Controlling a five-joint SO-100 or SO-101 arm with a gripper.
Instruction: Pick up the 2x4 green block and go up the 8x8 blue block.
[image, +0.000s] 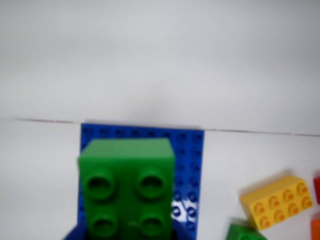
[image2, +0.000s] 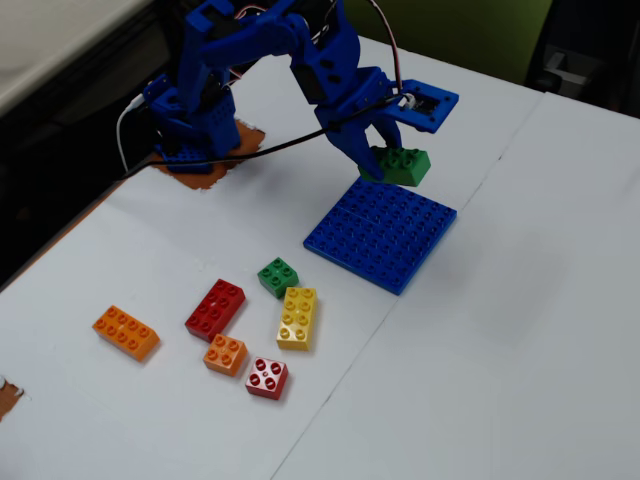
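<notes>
My gripper (image2: 388, 158) is shut on the 2x4 green block (image2: 402, 165) and holds it just over the far corner of the 8x8 blue block (image2: 380, 235), a flat studded plate on the white table. In the wrist view the green block (image: 127, 182) fills the lower centre, studs facing the camera. My gripper (image: 127, 236) shows only as blue finger edges either side of the block at the bottom. The blue plate (image: 190, 155) lies behind and under the block. The block does not touch the plate.
Loose bricks lie in front of the plate: a small green one (image2: 278, 276), a yellow long one (image2: 298, 317), a red long one (image2: 215, 308), an orange long one (image2: 126, 332), a small orange one (image2: 226, 354) and a small red one (image2: 267, 377). The arm's base (image2: 190, 130) stands at the back left.
</notes>
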